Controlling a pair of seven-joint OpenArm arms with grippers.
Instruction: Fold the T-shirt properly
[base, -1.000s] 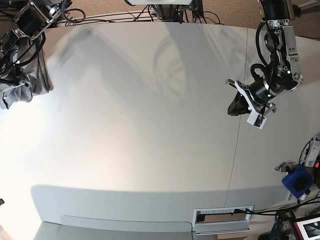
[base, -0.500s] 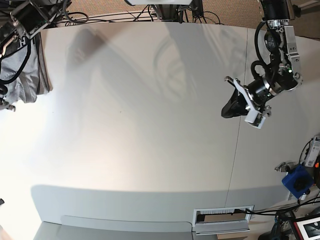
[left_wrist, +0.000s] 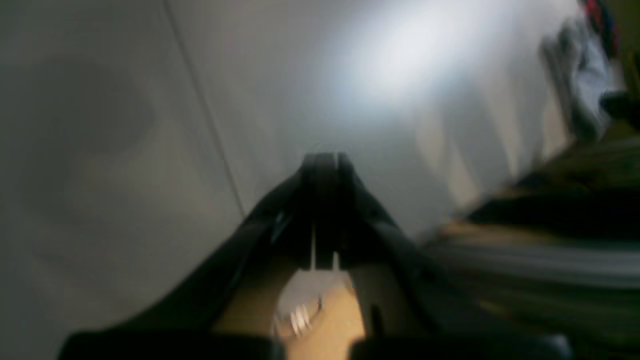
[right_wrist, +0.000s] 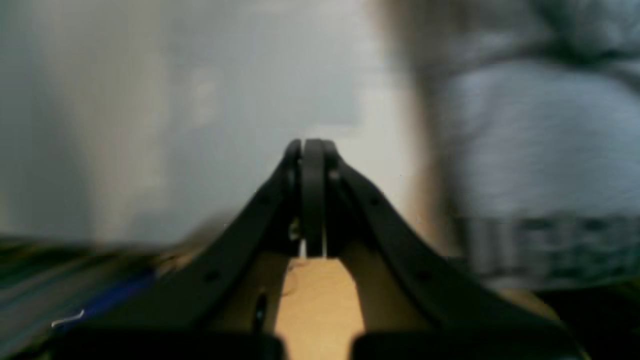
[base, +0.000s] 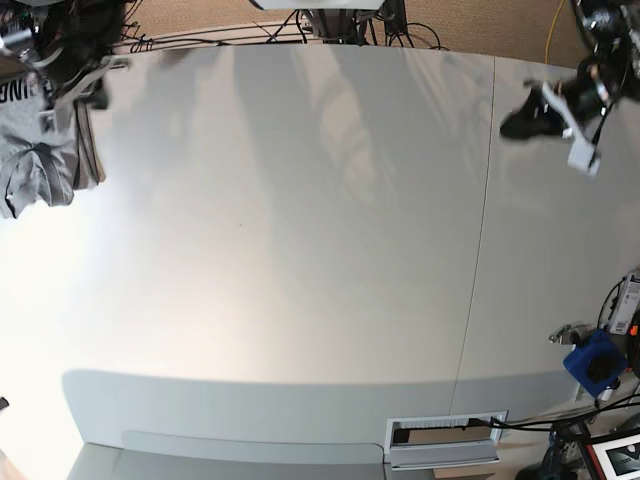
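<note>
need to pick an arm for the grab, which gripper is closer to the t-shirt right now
Right. The right gripper hangs just beside the T-shirt, at the table's far corner; the left gripper is across the table.

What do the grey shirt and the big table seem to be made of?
The T-shirt looks like soft knitted cotton or a cotton blend: mottled heather grey, matte, bunched in limp folds at the table's edge. The table seems a smooth, hard, pale grey laminate or coated board: it shows a soft glare from the lamps and a straight panel seam. Neither can be told for certain.
</note>
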